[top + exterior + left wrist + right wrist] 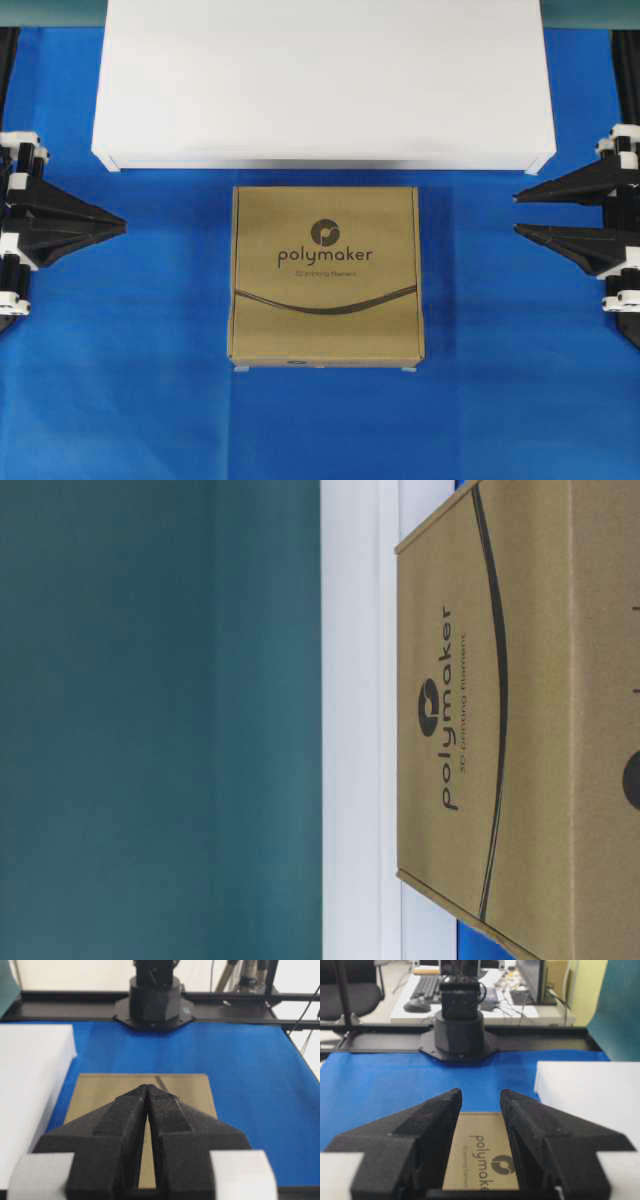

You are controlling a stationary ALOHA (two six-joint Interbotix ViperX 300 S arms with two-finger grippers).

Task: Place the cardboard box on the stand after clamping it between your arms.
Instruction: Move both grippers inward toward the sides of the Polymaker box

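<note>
Left gripper (pixel 122 225), at the left edge of the overhead view: jaws pressed together into a single wedge, tips meeting, holding nothing. The wedge points level toward the right, across the blue table cover (pixel 150 400).

Right gripper (pixel 516 212), at the right edge: jaws parted by a narrow gap, nothing between them, pointing level toward the left.

Between the two lies the cardboard box (pixel 325 275), flat on the cover with its printed face up, well apart from both grippers. It sits about midway, so neither arm is clearly the nearer. Its left and right side walls face the two tips almost squarely. The box is close to square in outline, so it offers no marked long axis; the logo text runs left to right.

Beyond the box, on the far side, stands the white stand (pixel 320 90), wider than the box. Its near edge runs parallel to the box's far edge, just beside it, with a thin strip of cover between.

Judged from this layout, the clamp calls for both grippers to close inward along one left-right line, followed by a lift toward the far side.
</note>
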